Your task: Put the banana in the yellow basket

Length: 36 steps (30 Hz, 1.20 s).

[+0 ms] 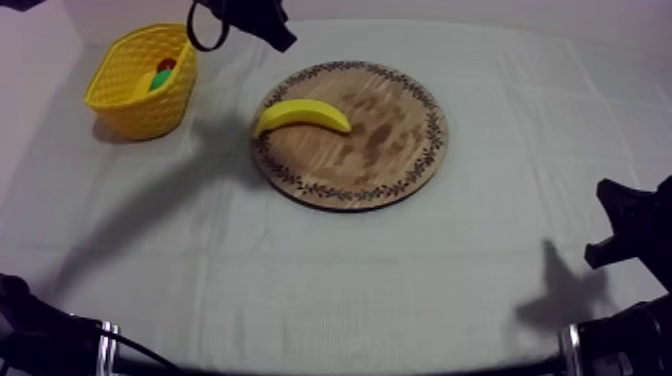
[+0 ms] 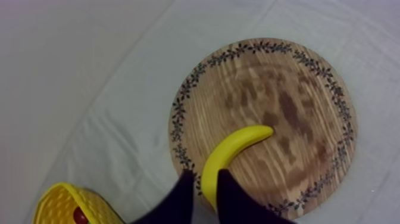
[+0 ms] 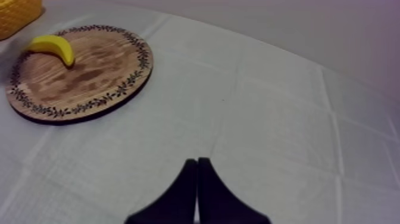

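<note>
We are hovering left end effector (image 2: 205, 174), fingers barely open, over banana (image 2: 238, 146) on wooden board (image 2: 286, 89). Banana looking light, smooth, slippery; middle seeming best hold.

Creased grey-white cloth (image 1: 330, 280) over the table, plain pale wall (image 3: 333, 24) behind.

left arm (image 1: 243, 16): in at upper left, jaws apart | right arm (image 1: 636, 228): low at side, jaws together
</note>
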Tool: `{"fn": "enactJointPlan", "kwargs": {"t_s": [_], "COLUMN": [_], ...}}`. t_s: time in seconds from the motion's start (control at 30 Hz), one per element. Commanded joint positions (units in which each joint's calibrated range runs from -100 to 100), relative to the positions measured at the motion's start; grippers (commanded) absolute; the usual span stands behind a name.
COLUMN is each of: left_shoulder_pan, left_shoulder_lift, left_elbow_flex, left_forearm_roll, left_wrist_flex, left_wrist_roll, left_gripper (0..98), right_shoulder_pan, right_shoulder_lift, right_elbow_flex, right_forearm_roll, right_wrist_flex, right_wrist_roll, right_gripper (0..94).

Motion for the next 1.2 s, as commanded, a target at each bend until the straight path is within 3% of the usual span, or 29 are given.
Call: {"fn": "enactJointPlan", "kwargs": {"t_s": [0.0, 0.1, 0.27, 0.57, 1.17], "left_shoulder_pan": [-0.14, -0.25, -0.29, -0.39, -1.75], "left_shoulder_lift": [-0.04, -0.06, -0.11, 0.11, 9.95], "left_elbow_flex": [0.13, 0.06, 0.26, 1.39, 3.68], "left_forearm_roll": [0.00, -0.03, -0.05, -0.91, -2.21], "left_wrist_flex": [0.72, 3.00, 5.41, 5.31, -2.97], "left_wrist_roll": [0.18, 0.07, -0.82, -2.11, -5.52], "left_gripper": [46.2, 63.1, 72.2, 73.8, 71.0], "right_shoulder_pan": [0.00, 0.00, 0.00, 0.00, 0.00], "right_shoulder_lift": [0.00, 0.00, 0.00, 0.00, 0.00], "right_elbow_flex": [-0.03, -0.03, -0.03, -0.03, -0.03], "right_forearm_roll": [0.00, 0.00, 0.00, 0.00, 0.00], "right_wrist_flex": [-0.05, -0.05, -0.05, -0.05, -0.05], "right_wrist_roll": [-0.01, -0.01, -0.01, -0.01, -0.01], "right_gripper": [0.3, 0.3, 0.3, 0.3, 0.3]}}
